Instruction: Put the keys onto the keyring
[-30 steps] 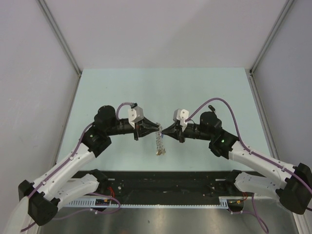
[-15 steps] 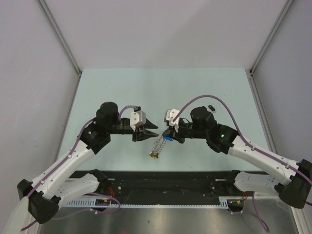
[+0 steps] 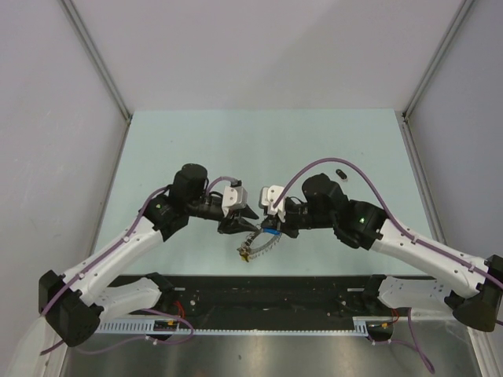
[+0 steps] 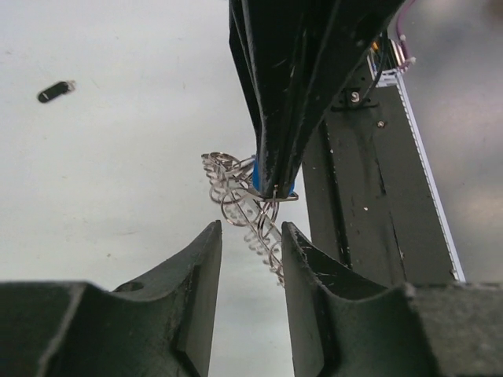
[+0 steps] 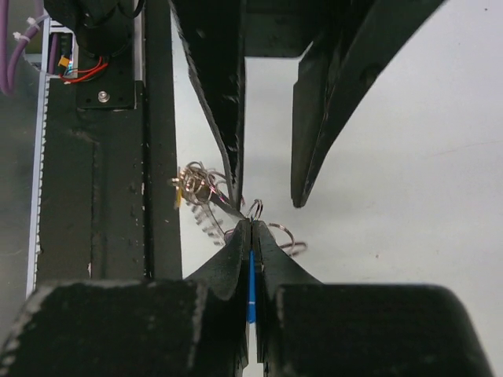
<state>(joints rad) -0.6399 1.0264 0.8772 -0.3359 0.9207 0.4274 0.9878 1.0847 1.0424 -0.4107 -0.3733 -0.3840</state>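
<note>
The keyring, a coil of silvery wire loops, hangs between the two grippers above the table. My right gripper is shut on the blue key, whose tip sits at the ring's loops. My left gripper is open, its fingers by the upper end of the coil without pinching it. A yellow key head shows among the bunched loops of the keyring. From above, the keyring slants below both gripper tips, with the blue key beside it. The black key lies alone on the table.
The black base rail runs along the near table edge, just below the grippers. In the left wrist view the black key lies far off on the pale table. Grey walls close in the left and right sides.
My left gripper has opened and let go of the keyring. Both arms have come toward the near edge, and the right gripper still holds the blue key at the ring.
</note>
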